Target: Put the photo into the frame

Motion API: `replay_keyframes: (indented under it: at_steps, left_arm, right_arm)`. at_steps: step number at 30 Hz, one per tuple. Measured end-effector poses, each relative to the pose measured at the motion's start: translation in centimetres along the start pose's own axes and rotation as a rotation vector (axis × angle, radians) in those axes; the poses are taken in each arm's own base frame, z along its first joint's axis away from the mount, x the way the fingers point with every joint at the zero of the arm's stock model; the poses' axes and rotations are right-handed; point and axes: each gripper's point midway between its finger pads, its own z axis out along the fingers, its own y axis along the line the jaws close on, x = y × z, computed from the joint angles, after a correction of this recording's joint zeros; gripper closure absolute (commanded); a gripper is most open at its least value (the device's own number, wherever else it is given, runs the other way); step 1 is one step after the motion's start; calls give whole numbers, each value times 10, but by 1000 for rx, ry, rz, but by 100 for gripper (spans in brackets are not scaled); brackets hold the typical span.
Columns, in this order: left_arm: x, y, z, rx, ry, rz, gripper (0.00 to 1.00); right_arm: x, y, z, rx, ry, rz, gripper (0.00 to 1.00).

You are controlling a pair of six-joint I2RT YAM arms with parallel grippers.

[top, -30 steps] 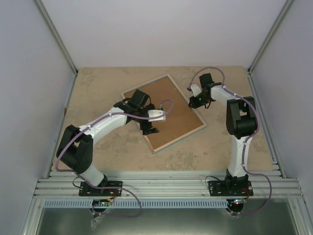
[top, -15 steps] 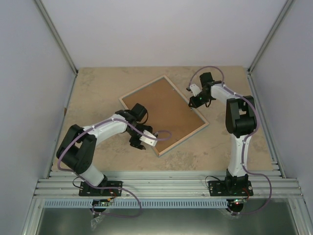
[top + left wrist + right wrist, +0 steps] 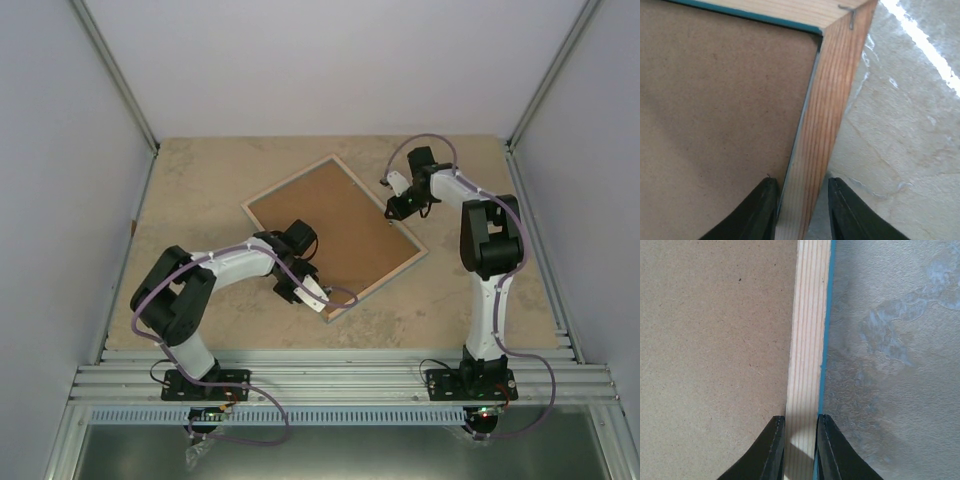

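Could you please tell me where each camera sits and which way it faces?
Top external: above and behind the arm bases, looking down at the table, the frame and both whole arms.
Left wrist: on the left arm, looking down past the left hand at a frame corner.
Right wrist: on the right arm, looking down past the right hand at a straight rail.
Shared: both wrist views show the backing board.

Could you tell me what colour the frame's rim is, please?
Light wood, thin blue edge on the frame; best in right wrist view.
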Motion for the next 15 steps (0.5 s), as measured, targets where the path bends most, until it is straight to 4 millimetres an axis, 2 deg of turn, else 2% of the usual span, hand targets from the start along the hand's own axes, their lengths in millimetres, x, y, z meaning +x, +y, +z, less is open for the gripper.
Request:
replay_keyframes:
  at_steps: [6, 10, 13, 15]
  left_arm:
    - [0, 4, 0, -13, 16, 61, 89]
    - [0, 5, -1, 6, 22, 57, 100]
    - [-1, 8, -4, 17, 24, 34, 100]
    - [-3, 16, -10, 15, 23, 10, 100]
  right_arm:
    - [4, 3, 0, -18, 18, -41, 43]
    - [5, 4, -4, -29, 18, -69, 30]
    - [-1, 2, -24, -27, -31, -89, 23]
    - [-9, -3, -54, -7, -115, -101, 20]
